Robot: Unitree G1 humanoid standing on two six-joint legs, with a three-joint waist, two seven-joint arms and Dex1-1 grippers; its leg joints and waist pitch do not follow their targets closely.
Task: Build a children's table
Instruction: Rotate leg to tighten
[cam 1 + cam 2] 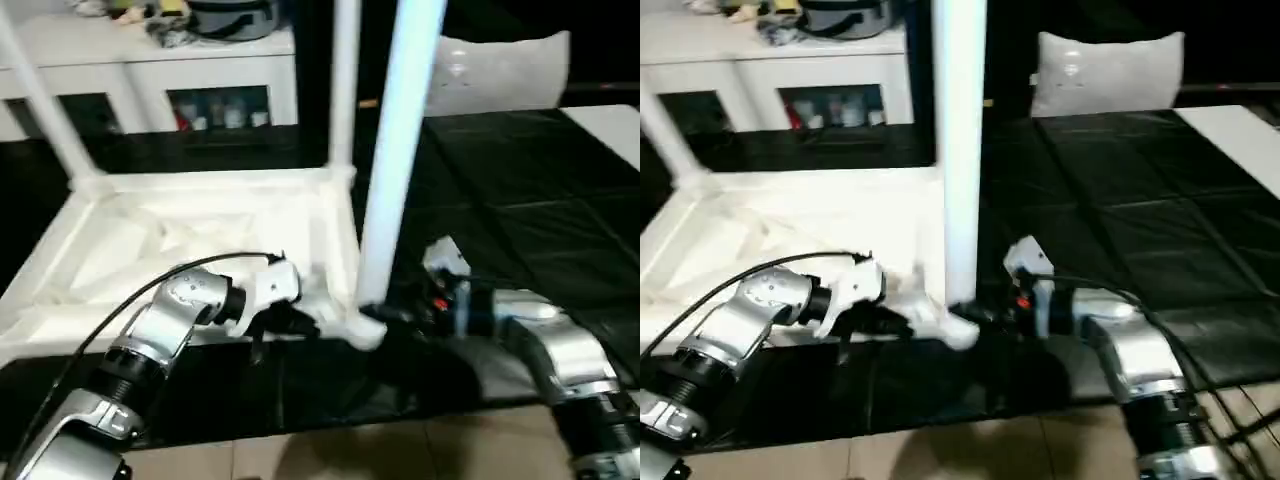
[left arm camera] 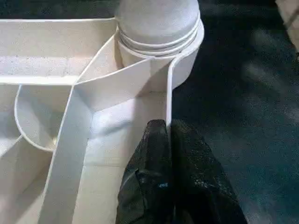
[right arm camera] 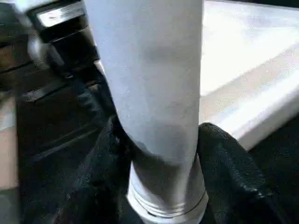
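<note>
The children's table top [image 1: 200, 225] lies upside down on the black floor mat [image 1: 520, 220], its ribbed underside facing up and its white rim nearest the robot. Three white legs stand upright in its corner sockets: one at the far left corner [image 1: 40, 95], one at the far right corner [image 1: 345, 85], and one at the near right corner [image 1: 400, 150], which rises out of the top of the picture. The left claw [image 1: 285, 320] rests at the near edge of the top, just beside the near right corner socket [image 2: 159, 51]; in the left wrist view its two black fingers [image 2: 149, 177] are closed on the thin white rim wall, which runs between them, close to that socket. The right claw [image 3: 159, 154] reaches in from the right at the foot of the near right leg, and in the right wrist view its black fingers [image 3: 229, 168] stand on either side of the leg just above the socket collar, pinching the leg. Behind the top stands a white cabinet [image 1: 150, 75] with glass doors, and a pale cushion [image 1: 1110, 70] lies at the far end of the mat.
</note>
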